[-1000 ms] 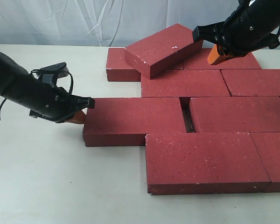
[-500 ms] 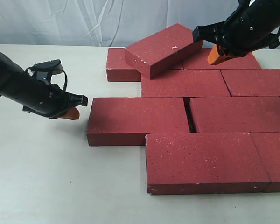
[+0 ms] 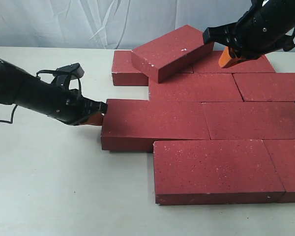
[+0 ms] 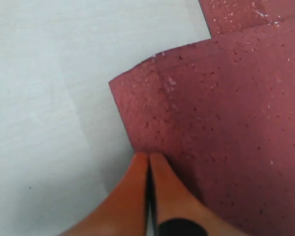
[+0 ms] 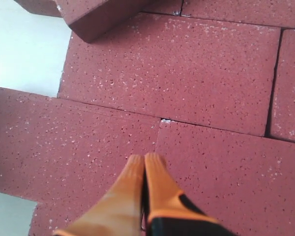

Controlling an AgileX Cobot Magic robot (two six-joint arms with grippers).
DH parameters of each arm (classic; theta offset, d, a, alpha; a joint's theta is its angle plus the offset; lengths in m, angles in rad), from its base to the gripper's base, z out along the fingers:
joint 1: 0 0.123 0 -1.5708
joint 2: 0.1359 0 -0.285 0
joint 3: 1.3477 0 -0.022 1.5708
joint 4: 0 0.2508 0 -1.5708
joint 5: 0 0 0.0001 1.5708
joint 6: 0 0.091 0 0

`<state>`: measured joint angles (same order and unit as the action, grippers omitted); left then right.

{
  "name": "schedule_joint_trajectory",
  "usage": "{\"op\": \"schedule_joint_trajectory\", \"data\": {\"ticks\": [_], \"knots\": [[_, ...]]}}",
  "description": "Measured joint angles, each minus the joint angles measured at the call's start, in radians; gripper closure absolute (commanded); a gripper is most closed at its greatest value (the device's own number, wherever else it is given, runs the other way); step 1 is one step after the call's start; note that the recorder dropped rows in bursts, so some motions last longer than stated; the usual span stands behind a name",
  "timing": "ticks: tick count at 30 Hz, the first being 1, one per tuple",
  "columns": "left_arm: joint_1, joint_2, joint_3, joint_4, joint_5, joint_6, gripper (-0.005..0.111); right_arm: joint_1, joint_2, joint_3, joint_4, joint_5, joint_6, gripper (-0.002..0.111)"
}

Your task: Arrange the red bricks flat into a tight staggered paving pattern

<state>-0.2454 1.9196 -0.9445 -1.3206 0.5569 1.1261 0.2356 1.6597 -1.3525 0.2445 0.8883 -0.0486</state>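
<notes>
Several red bricks lie flat in staggered rows on the table. The middle row's left brick [image 3: 155, 123] now butts against its right neighbour [image 3: 253, 120]. My left gripper [image 3: 99, 118] is shut, and its orange fingertips press on that brick's left end [image 4: 137, 123]; in the left wrist view the left gripper [image 4: 148, 156] touches the brick's edge. One brick [image 3: 172, 51] rests tilted on top of the back-row bricks. My right gripper [image 3: 226, 58] is shut and empty, hovering above the back right bricks; in the right wrist view the right gripper [image 5: 145, 158] hangs over a seam between bricks.
The front row holds a wide brick [image 3: 216, 169] and another [image 3: 290, 167] cut by the right edge. A back-left brick [image 3: 124, 68] pokes out under the tilted one. Bare white table [image 3: 49, 187] spreads left and front. A white curtain hangs behind.
My left gripper drew back, then moved right against the middle-left brick and slid it right, shutting the gap to its neighbour. The right arm has not moved.
</notes>
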Motion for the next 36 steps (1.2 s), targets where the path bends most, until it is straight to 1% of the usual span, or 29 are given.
{"op": "schedule_joint_trajectory", "data": {"ticks": [4,8,12,16,20,36], "knots": [[0.0,0.0,0.0,0.02,0.0,0.013,0.107,0.0,0.0,0.0,0.0,0.0,0.0,0.109],[0.007,0.0,0.0,0.076,-0.006,-0.019,0.107,0.0,0.0,0.0,0.0,0.0,0.0,0.109],[0.04,0.0,0.0,0.153,-0.008,-0.116,0.107,0.0,0.0,0.0,0.0,0.0,0.0,0.109],[0.083,0.0,0.0,0.176,-0.017,-0.179,0.107,0.0,0.0,0.0,0.0,0.0,0.0,0.109],[0.101,0.0,0.0,0.176,-0.02,-0.218,0.107,0.0,0.0,0.0,0.0,0.0,0.0,0.109],[0.09,0.0,-0.002,0.062,0.104,-0.207,0.107,0.0,0.0,0.0,0.0,-0.012,0.0,0.109]]}}
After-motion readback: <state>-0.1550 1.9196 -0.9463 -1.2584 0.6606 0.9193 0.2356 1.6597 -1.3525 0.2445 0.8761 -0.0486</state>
